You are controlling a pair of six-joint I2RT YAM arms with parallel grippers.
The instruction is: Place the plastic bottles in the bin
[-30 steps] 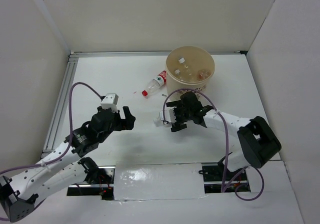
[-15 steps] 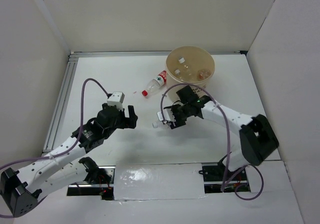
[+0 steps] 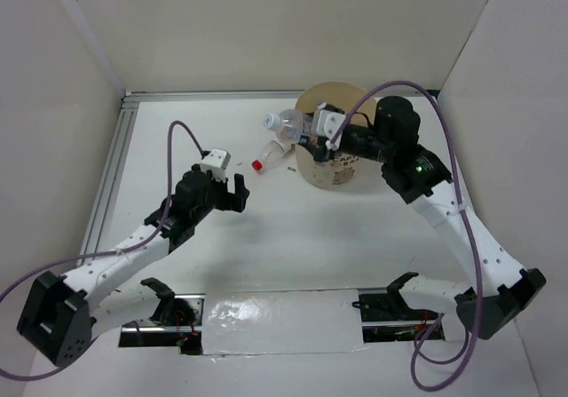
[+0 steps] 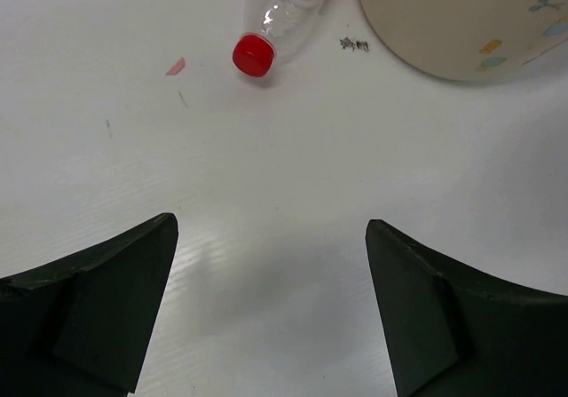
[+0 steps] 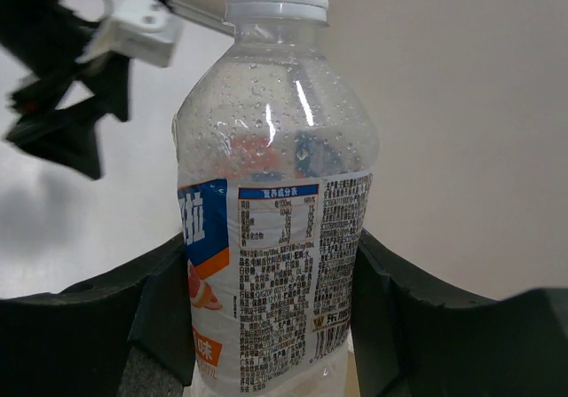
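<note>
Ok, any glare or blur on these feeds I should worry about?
Top external: even light, soft shadows, sharp. Left wrist: crisp on the red-capped bottle, faint shadow between the jaws. Right wrist: held bottle fills the frame, small glints on it, label readable, background soft.

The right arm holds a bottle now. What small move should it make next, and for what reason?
Probably let the white-capped bottle drop into the bin now, by opening. The right gripper is shut on it, and in the top view the bottle hangs left of the bin's rim, so a release here would likely miss.
</note>
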